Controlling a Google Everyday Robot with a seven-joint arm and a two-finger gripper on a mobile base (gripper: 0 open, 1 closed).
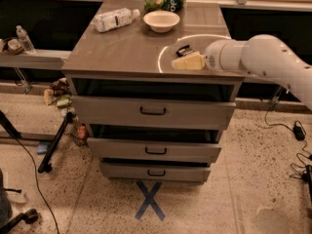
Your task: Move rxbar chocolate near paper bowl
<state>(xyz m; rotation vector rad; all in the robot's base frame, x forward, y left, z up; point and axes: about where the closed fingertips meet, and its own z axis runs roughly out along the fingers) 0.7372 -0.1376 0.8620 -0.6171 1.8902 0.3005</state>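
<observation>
Hanging low over worktop [117, 50], claw [187, 61] sits front-right of paper bowl [161, 21], well apart; rxbar chocolate [184, 49] lies on claw's bowl side, partly hidden; claw wide/narrow: can't tell

On the tabletop [117, 52] the bowl [161, 20] sits toward the back, near the middle, with a bottle [115, 19] lying on its side to its left and a chip bag [165, 0] just behind it at the rear edge. The snack bar [185, 50] lies toward the front right, well apart from the bowl, and the tool [185, 62] is right at the bar's front edge (whether they touch cannot be told), its arm [263, 57] reaching in from the right. Under the tabletop three drawers [153, 112] are stacked, and a cross mark [150, 206] lies on the floor before them.
</observation>
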